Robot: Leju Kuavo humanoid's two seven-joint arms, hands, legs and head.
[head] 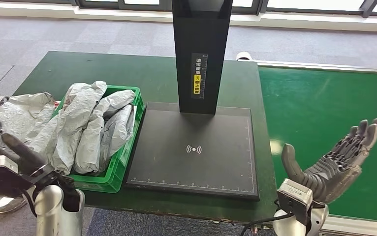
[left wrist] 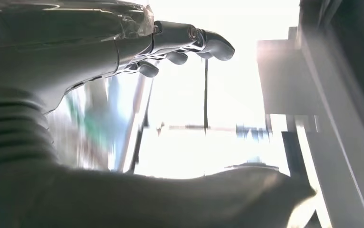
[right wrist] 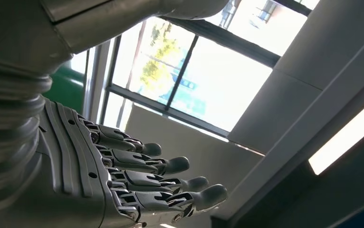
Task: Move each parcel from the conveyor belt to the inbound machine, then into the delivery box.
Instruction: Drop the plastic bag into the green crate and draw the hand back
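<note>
Several grey plastic parcels (head: 93, 125) are heaped in the green delivery box (head: 125, 156) at the left of the green table. The black inbound machine's flat plate (head: 194, 150) lies bare in the middle, with its black post (head: 200, 54) behind. The green conveyor belt (head: 324, 113) on the right carries no parcel that I can see. My right hand (head: 336, 160) hovers palm-up over the belt's near part, fingers spread, holding nothing. My left hand (head: 9, 147) is low at the left by the box, fingers apart and empty. Both wrist views look up at windows and ceiling.
More grey parcel wrap (head: 14, 113) spills over the box's left side. A white object (head: 243, 56) sits at the belt's far corner. Grey carpet floor (head: 53, 34) lies beyond the table.
</note>
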